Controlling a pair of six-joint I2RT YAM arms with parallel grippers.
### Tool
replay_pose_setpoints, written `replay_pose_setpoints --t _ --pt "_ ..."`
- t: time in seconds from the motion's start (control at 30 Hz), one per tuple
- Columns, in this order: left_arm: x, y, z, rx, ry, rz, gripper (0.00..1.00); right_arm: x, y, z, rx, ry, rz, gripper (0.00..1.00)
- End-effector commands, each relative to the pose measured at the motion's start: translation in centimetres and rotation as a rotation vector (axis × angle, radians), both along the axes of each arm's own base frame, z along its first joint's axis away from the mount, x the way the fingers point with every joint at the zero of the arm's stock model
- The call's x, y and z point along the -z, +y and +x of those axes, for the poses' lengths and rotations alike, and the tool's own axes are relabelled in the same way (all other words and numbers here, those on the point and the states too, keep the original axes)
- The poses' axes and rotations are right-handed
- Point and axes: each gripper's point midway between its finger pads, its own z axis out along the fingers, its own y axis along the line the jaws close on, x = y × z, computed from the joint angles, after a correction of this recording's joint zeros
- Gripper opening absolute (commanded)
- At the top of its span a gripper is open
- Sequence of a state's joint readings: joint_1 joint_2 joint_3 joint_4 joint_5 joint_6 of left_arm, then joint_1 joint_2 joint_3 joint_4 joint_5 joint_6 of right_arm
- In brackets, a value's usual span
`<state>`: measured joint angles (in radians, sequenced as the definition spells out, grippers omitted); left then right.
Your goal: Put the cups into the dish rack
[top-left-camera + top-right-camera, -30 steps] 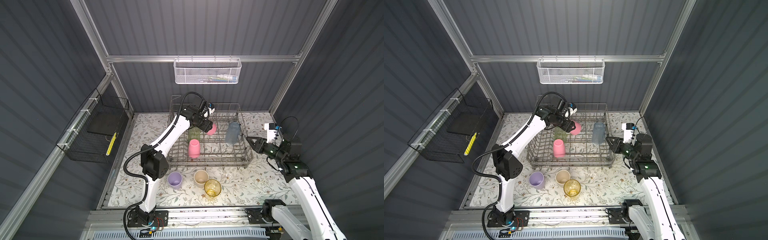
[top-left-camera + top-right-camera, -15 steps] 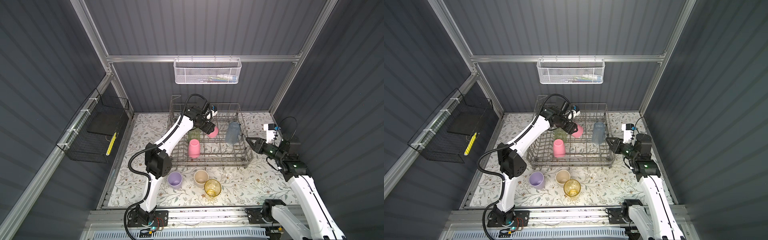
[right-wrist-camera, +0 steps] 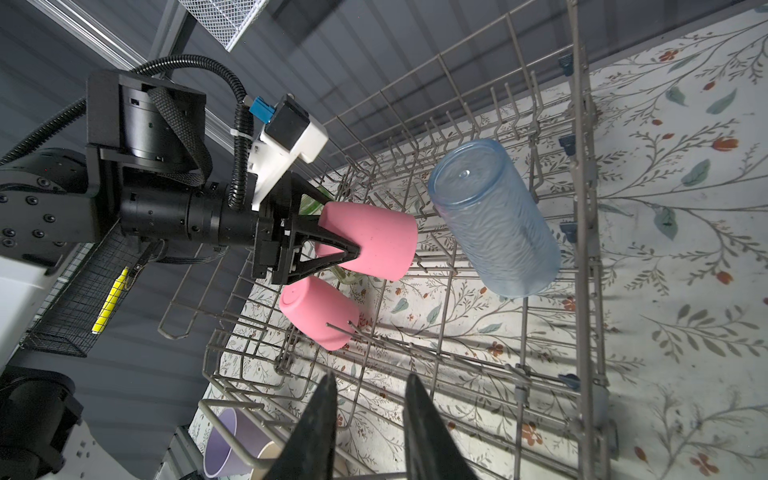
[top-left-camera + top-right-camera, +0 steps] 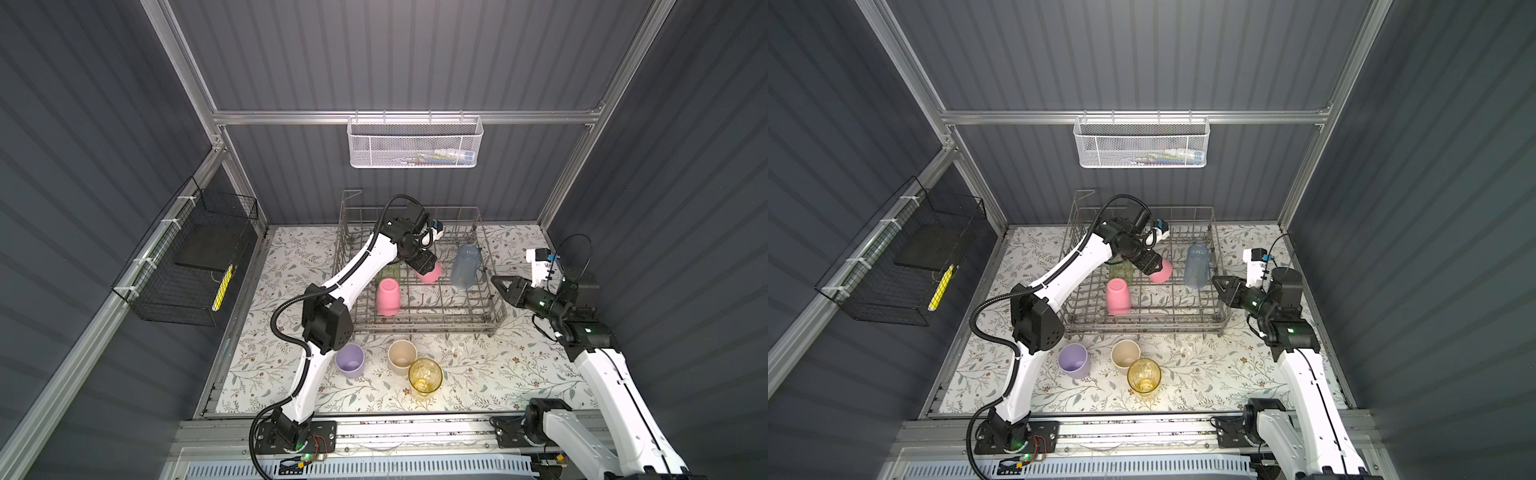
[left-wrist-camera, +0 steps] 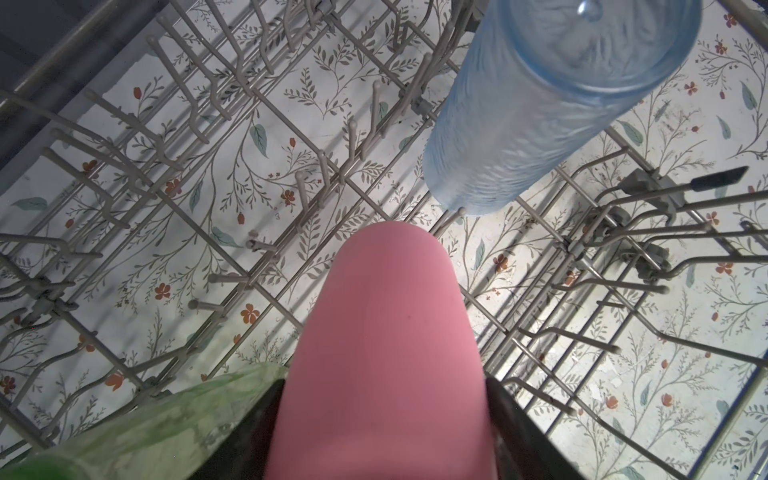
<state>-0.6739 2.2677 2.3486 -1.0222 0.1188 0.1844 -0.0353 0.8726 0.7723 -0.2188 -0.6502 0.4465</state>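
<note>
**While a pink cup hangs over the tines, three more stand outside**

As the left gripper (image 3: 353,239) clamps the pink cup (image 3: 376,245) tilted low inside the dish rack (image 4: 436,322), placing looks under way. Next it likely needs lowering onto free tines between the green cup (image 4: 1121,272) and the grey-blue cup (image 4: 466,266), then release. The held cup is opaque, matte and handleless. The right gripper (image 3: 369,376) hovers beside the rack, slightly parted and empty.
</note>
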Motion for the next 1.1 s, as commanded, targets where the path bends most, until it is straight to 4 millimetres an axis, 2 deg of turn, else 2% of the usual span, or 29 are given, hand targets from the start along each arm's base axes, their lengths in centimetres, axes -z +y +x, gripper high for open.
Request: replay_pose_setpoints --t 0.0,0.23,0.53,0.67,1.07 --pt "0.6 -0.3 0.0 0.022 0.004 0.026 0.67 0.0 0.0 0.1 -0.010 -0.012 0.003 0.30" --pt "2.0 0.5 0.7 0.007 -0.013 0.096 0.67 0.3 0.0 0.4 -0.011 -0.002 0.009 0.30" --pt "3.1 0.2 1.4 -0.002 -0.029 0.125 0.67 0.6 0.2 0.8 -0.024 0.010 0.022 0.30" --pt "3.6 0.1 1.6 -0.002 -0.028 0.131 0.72 0.7 0.2 0.8 -0.024 0.014 0.025 0.29" --pt "2.8 -1.1 3.7 -0.032 -0.105 0.088 0.87 1.0 0.3 1.1 -0.031 0.031 0.037 0.29"
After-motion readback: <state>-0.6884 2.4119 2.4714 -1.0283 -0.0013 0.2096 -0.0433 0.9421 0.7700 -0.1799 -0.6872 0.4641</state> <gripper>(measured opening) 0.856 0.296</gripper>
